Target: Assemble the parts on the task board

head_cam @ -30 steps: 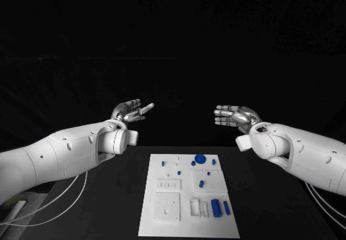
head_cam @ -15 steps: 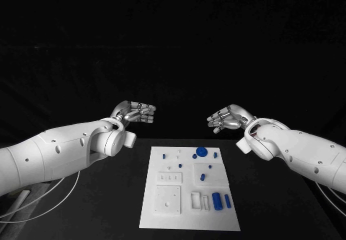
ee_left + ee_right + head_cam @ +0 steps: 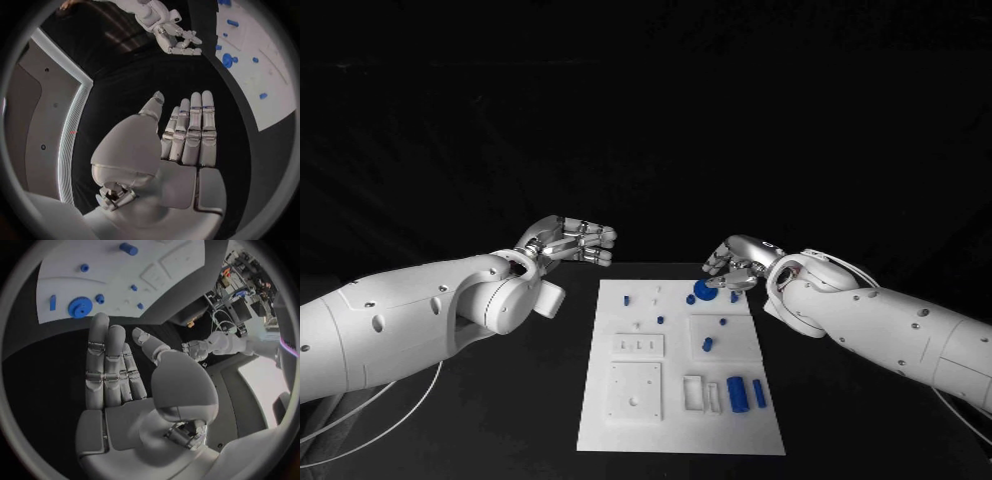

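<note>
The white task board (image 3: 635, 420) lies in the middle of the black table. On its far end sits a round blue disc (image 3: 704, 288) among small blue pieces (image 3: 656, 296). Two blue cylinders (image 3: 737, 395) lie near the front right corner, and one short blue piece (image 3: 707, 346) sits mid-board. My right hand (image 3: 736, 265) hovers just beyond the disc and holds nothing. My left hand (image 3: 571, 243) hangs off the board's far left corner, also holding nothing. In the wrist views both hands (image 3: 181, 145) (image 3: 119, 375) show straight fingers with bare palms. The disc (image 3: 79, 307) lies just past my right fingertips.
White recessed blocks (image 3: 635, 397) stand on the board's left half. Black table (image 3: 516, 400) surrounds the board on both sides. A white cable (image 3: 358, 425) trails under my left arm. The right hand (image 3: 178, 42) appears in the left wrist view, the left hand (image 3: 203, 347) in the right.
Both hands have come nearer the board's far end, the right one also lower. The right hand now hangs by the blue disc.
</note>
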`<action>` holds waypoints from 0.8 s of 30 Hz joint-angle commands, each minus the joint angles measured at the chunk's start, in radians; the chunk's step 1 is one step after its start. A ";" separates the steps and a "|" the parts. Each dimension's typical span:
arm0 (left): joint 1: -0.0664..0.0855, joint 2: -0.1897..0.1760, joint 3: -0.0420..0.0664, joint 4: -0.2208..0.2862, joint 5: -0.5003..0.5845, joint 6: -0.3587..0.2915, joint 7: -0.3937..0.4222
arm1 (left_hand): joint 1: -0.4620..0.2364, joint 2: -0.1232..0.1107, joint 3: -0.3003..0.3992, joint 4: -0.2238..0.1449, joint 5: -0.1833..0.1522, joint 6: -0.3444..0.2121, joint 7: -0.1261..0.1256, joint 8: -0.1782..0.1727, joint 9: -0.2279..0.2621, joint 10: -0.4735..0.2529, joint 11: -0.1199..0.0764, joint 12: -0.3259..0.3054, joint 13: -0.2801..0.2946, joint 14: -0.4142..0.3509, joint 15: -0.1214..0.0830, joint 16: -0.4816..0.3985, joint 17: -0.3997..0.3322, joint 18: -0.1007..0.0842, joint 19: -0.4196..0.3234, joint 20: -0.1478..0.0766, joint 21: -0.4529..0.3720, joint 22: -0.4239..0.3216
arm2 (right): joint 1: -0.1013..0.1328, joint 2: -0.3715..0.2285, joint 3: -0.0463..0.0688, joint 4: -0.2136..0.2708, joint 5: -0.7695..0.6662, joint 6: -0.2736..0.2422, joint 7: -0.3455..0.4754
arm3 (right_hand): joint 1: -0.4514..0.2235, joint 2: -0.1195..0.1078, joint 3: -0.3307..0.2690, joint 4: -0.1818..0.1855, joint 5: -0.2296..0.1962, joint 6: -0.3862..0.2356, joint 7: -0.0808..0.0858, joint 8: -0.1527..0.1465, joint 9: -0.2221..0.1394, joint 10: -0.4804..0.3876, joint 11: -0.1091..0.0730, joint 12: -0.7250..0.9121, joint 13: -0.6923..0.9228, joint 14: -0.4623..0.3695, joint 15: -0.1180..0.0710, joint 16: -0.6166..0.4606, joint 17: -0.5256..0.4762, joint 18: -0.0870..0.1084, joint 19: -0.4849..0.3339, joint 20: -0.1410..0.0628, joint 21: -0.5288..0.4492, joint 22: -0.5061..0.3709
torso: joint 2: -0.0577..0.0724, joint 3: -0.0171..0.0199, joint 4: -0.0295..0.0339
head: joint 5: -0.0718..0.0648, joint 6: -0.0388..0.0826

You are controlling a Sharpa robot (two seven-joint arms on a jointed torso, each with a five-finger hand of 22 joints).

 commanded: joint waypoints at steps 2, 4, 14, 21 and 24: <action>0.001 -0.014 0.001 0.039 -0.018 0.050 0.011 | 0.000 0.004 -0.002 -0.004 0.010 -0.004 -0.001 0.003 0.000 -0.004 0.000 0.006 0.001 0.008 -0.001 0.002 0.002 -0.006 -0.004 -0.001 0.007 0.000 | -0.015 0.014 0.001 -0.007 -0.217 -0.090 -0.094 | 0.002 -0.030 0.040 0.012 -0.003 0.015 0.002 -0.003 0.000 0.000 0.000 0.002 0.000 -0.007 0.006 0.042 0.009 -0.011 -0.007 0.000 0.029 0.049 | 0.044 0.0027 0.0096 | -0.001 0.007; 0.001 -0.020 0.001 0.055 -0.020 0.050 0.012 | 0.000 0.003 -0.003 -0.004 0.009 -0.003 -0.001 0.003 0.000 -0.004 0.000 0.006 0.001 0.008 -0.001 0.002 0.002 -0.006 -0.004 -0.001 0.007 0.000 | -0.023 0.022 0.001 -0.014 -0.251 -0.110 -0.111 | -0.008 -0.045 0.034 0.022 0.000 0.013 0.000 -0.003 0.000 -0.005 0.000 0.001 0.000 -0.007 0.005 0.050 0.009 -0.010 -0.005 -0.002 0.031 0.056 | 0.052 0.0019 0.0121 | -0.002 0.011; 0.001 -0.031 0.001 0.091 -0.023 0.052 0.011 | -0.005 0.003 -0.006 -0.008 0.002 -0.001 -0.001 0.004 0.000 -0.005 0.001 0.006 0.001 0.009 -0.001 0.002 0.003 -0.008 -0.006 -0.002 0.011 0.000 | -0.042 0.054 0.001 -0.039 -0.352 -0.169 -0.173 | 0.013 -0.078 0.080 0.041 -0.040 0.017 -0.005 -0.003 0.000 0.003 -0.003 0.001 0.000 -0.014 0.004 0.087 0.000 -0.009 0.003 -0.003 0.025 0.097 | 0.080 0.0015 0.0254 | -0.007 0.004; 0.001 -0.035 0.001 0.098 -0.024 0.050 0.006 | -0.007 0.003 -0.010 -0.010 -0.002 -0.007 0.000 0.003 0.000 -0.008 0.002 0.006 0.001 0.009 -0.001 0.002 0.004 -0.008 -0.008 -0.002 0.014 -0.001 | -0.045 0.074 0.001 -0.047 -0.400 -0.194 -0.208 | 0.020 -0.087 0.120 0.034 -0.047 0.018 -0.004 -0.003 0.000 0.023 -0.007 0.001 0.000 -0.016 0.003 0.102 -0.008 -0.010 -0.001 -0.005 0.025 0.133 | 0.090 0.0029 0.0303 | -0.011 -0.001; 0.001 -0.034 0.001 0.098 -0.025 0.050 0.003 | -0.007 0.003 -0.012 -0.011 -0.004 -0.011 0.000 0.003 0.000 -0.009 0.002 0.006 0.002 0.009 -0.001 0.002 0.005 -0.008 -0.008 -0.001 0.015 -0.001 | -0.045 0.081 0.001 -0.049 -0.415 -0.196 -0.223 | 0.019 -0.095 0.148 0.033 -0.058 0.021 -0.003 -0.003 0.000 0.027 -0.007 0.001 0.001 -0.017 0.002 0.107 -0.011 -0.010 -0.006 -0.006 0.029 0.156 | 0.095 0.0020 0.0340 | -0.018 -0.001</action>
